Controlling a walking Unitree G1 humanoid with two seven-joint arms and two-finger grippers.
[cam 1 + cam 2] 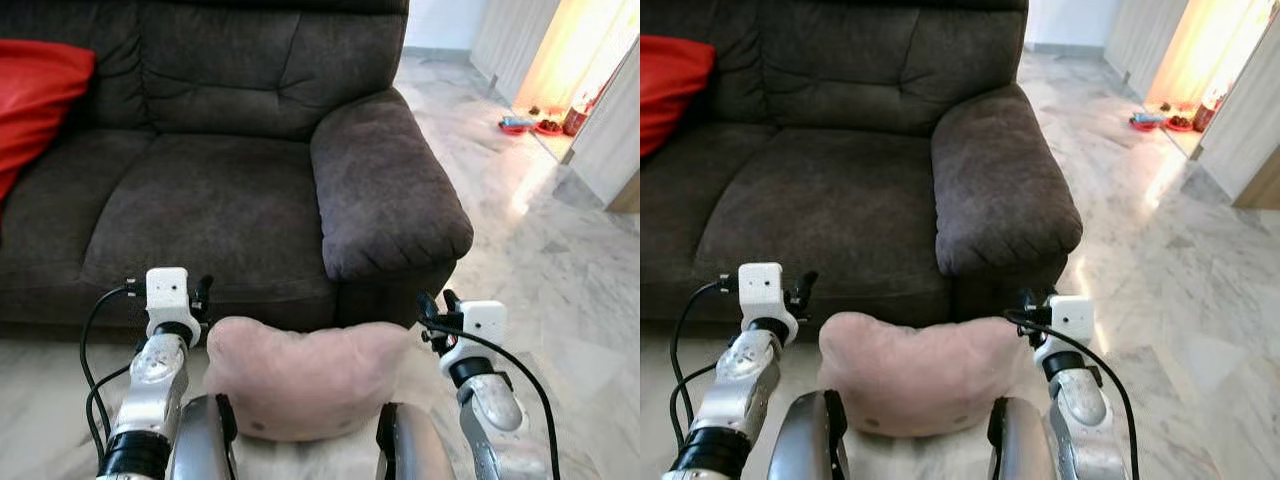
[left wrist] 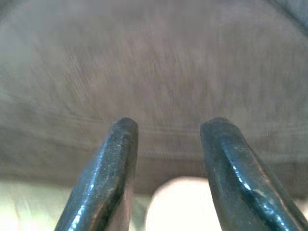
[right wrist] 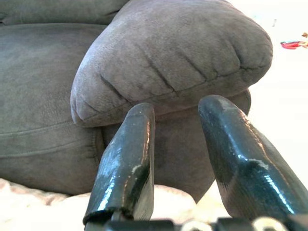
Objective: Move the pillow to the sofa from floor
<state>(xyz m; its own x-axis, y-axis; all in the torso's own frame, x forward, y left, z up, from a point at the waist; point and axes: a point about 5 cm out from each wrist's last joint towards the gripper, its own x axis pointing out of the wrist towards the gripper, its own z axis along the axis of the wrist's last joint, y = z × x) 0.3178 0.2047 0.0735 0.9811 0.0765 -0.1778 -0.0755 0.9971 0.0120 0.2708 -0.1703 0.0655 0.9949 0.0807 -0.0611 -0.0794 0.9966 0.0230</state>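
Observation:
A pale pink pillow [image 1: 300,375] lies on the floor between my two forearms, just in front of the dark grey sofa [image 1: 210,200] and below its seat edge. My left gripper [image 1: 203,296] pokes past the pillow's left end toward the sofa front. In the left wrist view its fingers [image 2: 120,144] stand apart with sofa fabric, the pillow and floor behind them. My right gripper [image 1: 436,305] reaches past the pillow's right end, below the sofa armrest [image 1: 385,180]. It is open too, with the armrest [image 3: 173,53] seen beyond its empty gap.
A red cushion [image 1: 35,95] lies on the sofa's left side. Marble floor [image 1: 540,260] stretches to the right. Small red and blue bowls [image 1: 530,125] sit on the floor by a bright doorway at the far right.

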